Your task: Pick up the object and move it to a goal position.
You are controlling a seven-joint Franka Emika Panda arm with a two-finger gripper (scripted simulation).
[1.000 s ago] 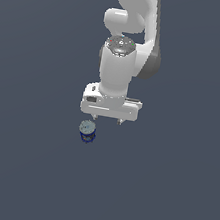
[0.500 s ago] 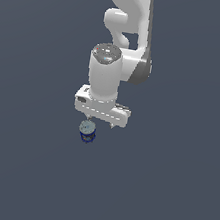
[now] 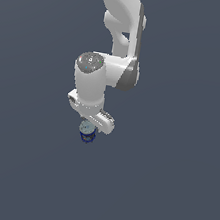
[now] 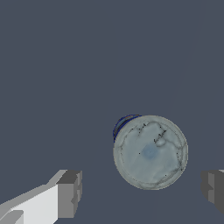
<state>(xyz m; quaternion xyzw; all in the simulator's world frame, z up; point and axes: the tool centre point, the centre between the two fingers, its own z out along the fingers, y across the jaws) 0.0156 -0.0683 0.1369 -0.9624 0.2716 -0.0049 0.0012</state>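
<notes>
1. Since a second ago the arm (image 3: pixel 104 78) has dropped and swung, so the gripper (image 3: pixel 90 125) now sits just above the can (image 3: pixel 87 131).
2. Can stands upright on the grey floor (image 3: pixel 16 167), at about 4–5 o'clock from the wrist.
3. From the wrist, both fingers (image 4: pixel 69 192) stand wide apart, touching nothing; the can's silvery top (image 4: pixel 150 152) lies between them, nearer the 3 o'clock finger.

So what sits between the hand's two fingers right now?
In the wrist view, the can sits between the open hand's fingers, touching neither; otherwise bare floor.
</notes>
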